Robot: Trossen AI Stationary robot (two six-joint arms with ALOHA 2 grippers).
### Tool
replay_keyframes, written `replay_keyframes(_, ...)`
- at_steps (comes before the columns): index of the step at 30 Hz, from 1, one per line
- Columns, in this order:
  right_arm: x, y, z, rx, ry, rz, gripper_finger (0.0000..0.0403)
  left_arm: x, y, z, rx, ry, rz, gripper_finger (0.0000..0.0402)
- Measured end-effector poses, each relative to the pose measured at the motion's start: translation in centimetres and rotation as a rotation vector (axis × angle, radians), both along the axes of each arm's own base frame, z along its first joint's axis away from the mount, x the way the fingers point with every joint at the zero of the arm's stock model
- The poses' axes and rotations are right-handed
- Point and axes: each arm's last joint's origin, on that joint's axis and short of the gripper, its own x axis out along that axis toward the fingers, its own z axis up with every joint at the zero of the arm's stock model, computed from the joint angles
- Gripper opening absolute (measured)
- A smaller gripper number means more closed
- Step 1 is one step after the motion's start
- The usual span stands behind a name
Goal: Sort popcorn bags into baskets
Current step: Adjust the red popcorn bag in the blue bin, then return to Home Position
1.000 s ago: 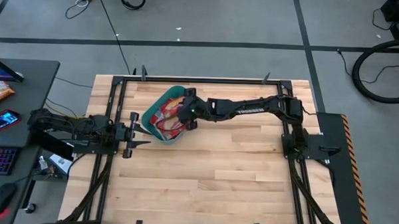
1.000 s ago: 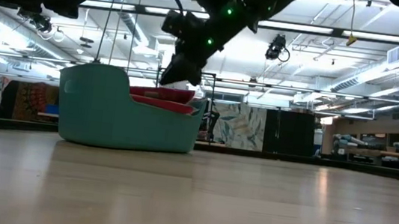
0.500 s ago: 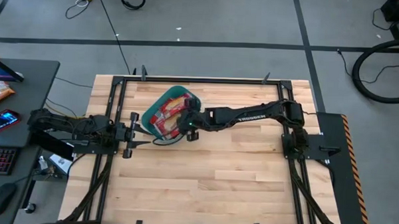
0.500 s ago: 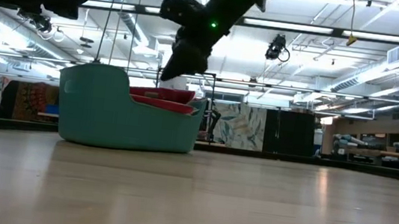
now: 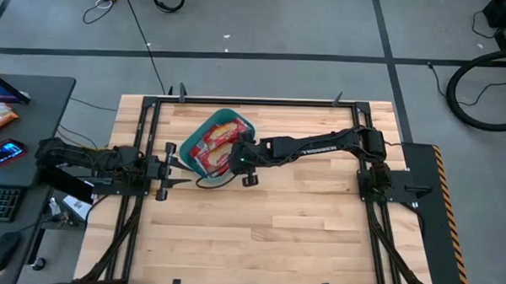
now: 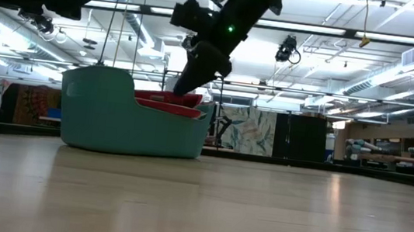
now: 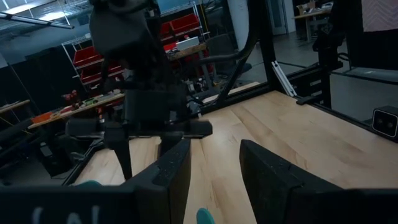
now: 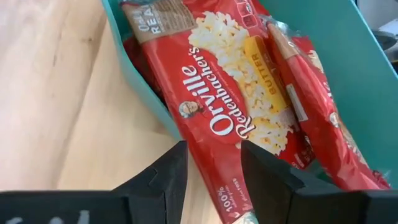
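Right wrist view, nearest: the right gripper is standing with its two dark fingers spread, and a red Orville Redenbacher's butter popcorn bag is running down through the gap between them. Whether the fingers are touching the bag cannot be told. This bag is lying tilted over the rim of the teal basket, one end inside the tub and the other hanging out above the wooden table. Beyond it, more red popcorn bags are lying packed inside the basket.

High view: the right arm is reaching across from the table's right side, its gripper hanging over the basket's edge nearest that arm. The basket is sitting in the far left part of the table, with the red bags filling it.

Low view: the basket is resting on the table, red packets showing above its lower wall, and the right gripper is coming down just above them.

Left side: the left gripper is waiting just beside the basket, apart from it, its fingers spread and holding nothing.
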Motion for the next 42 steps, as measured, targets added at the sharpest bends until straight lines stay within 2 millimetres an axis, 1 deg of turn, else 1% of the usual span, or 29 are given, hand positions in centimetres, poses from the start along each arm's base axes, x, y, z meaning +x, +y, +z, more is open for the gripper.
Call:
replay_keyframes(4, -0.4, -0.7, -1.7, -0.028, 0.028, 0.026, 0.0154, 0.0, 0.0, 0.0, 0.0, 0.0, 0.0, 0.0142)
replay_keyframes(8, -0.5, -1.6, -2.8, -0.119, -0.004, 0.009, 0.0154, 0.0, 0.0, 0.0, 0.0, -0.001, 0.0, 0.0142)
replay_keyframes(13, 0.0, -3.2, -2.4, -0.145, -0.092, -0.033, 0.0154, 0.0, 0.0, 0.0, 0.0, 0.0, 0.0, 0.0142)
replay_keyframes(17, -0.1, -4.5, -2.3, -0.184, -0.107, -0.101, 0.0154, 0.0, 0.0, 0.0, 0.001, 0.0, 0.0, 0.0142)
replay_keyframes(20, -0.2, -4.9, -2.3, -0.217, -0.098, -0.146, 0.0154, 0.0, 0.0, 0.0, 0.001, 0.003, 0.0, 0.0142)
replay_keyframes(24, -0.3, -4.5, -2.4, -0.178, -0.11, -0.192, 0.0154, 0.0, 0.0, 0.0, 0.001, 0.004, 0.0, 0.0142)
replay_keyframes(28, -0.4, -2.9, -2.6, -0.153, -0.091, -0.203, 0.0154, 0.0, 0.0, 0.0, 0.002, 0.005, 0.0, 0.0142)
replay_keyframes(32, -0.9, -1.0, -2.7, -0.211, -0.04, -0.224, 0.0154, 0.0, 0.0, 0.0, -0.004, 0.004, 0.0, 0.0142)
replay_keyframes(35, -2.1, -0.5, -1.9, -0.171, -0.006, -0.285, 0.0152, 0.0, 0.0, 0.0, -0.002, 0.0, 0.001, 0.0142)
replay_keyframes(38, -3.5, -1.0, -1.0, -0.079, 0.02, -0.372, 0.0151, -0.1, 0.1, 0.1, -0.008, -0.007, 0.041, 0.0142)
replay_keyframes(42, -5.9, -1.3, -0.4, -0.038, -0.003, -0.438, 0.0151, -0.2, 0.2, 0.0, -0.031, -0.011, 0.046, 0.0142)
